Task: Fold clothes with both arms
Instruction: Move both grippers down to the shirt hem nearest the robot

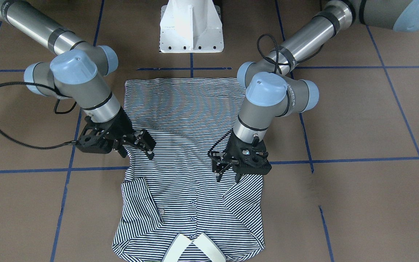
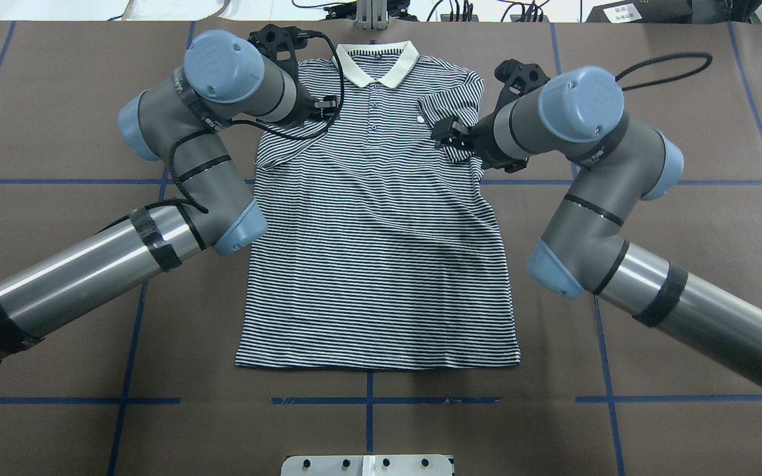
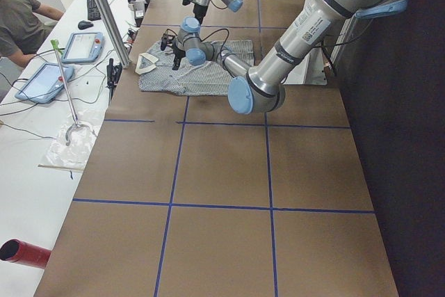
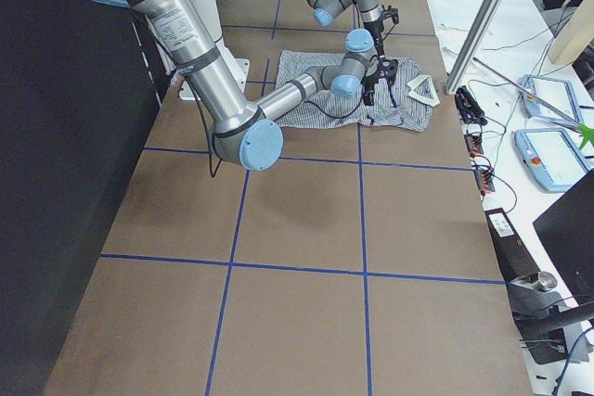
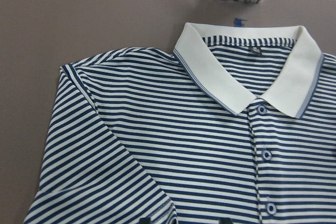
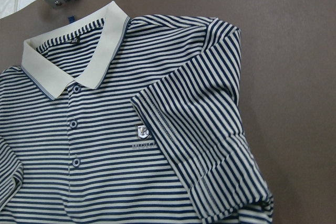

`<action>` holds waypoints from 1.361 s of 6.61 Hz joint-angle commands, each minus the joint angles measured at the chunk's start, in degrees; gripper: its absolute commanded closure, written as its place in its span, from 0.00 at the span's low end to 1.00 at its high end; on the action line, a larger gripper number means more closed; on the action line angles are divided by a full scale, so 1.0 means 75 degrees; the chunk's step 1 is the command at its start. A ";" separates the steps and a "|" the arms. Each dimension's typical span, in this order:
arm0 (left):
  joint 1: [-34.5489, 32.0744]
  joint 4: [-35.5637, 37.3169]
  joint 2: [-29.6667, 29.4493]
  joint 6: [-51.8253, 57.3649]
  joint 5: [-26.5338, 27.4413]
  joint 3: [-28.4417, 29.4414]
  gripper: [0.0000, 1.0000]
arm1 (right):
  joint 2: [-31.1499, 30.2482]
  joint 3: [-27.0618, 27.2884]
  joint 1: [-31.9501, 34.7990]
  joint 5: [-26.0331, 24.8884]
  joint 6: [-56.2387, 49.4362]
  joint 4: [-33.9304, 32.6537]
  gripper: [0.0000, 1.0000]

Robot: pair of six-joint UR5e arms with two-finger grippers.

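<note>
The striped polo shirt [image 2: 374,264] lies flat and face up on the brown table, its cream collar [image 2: 374,63] at the far edge from the robot. Both short sleeves are folded inward onto the chest: the left sleeve [image 5: 94,171] and the right sleeve [image 6: 205,140], which lies beside the small chest logo [image 6: 142,132]. My left gripper [image 1: 227,177] hovers over the shirt just behind the left sleeve, fingers apart and holding nothing. My right gripper [image 1: 147,145] sits at the shirt's opposite side by the armpit, also open and empty.
The white pedestal base [image 1: 191,29] stands behind the shirt's hem. Blue tape lines grid the table. Beyond the collar edge is an aluminium post [image 3: 104,12], then a white desk with tablets [image 3: 80,46] where a person [image 3: 17,22] sits.
</note>
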 commanded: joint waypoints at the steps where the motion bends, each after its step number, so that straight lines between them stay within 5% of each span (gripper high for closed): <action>1: 0.0024 -0.0011 0.0823 -0.0062 -0.0369 -0.1130 0.38 | -0.0773 0.1969 -0.1376 -0.1128 0.1382 -0.1635 0.00; 3: 0.0024 -0.0023 0.1271 -0.0085 -0.0512 -0.1636 0.38 | -0.2001 0.3202 -0.2738 -0.2351 0.3115 -0.1676 0.02; 4: 0.0024 -0.0035 0.1284 -0.0248 -0.0500 -0.1638 0.37 | -0.2552 0.3219 -0.3440 -0.3213 0.4063 -0.1746 0.06; 9: 0.0048 -0.0105 0.1388 -0.0542 -0.0512 -0.1638 0.35 | -0.2780 0.3219 -0.4091 -0.3303 0.4717 -0.2602 0.23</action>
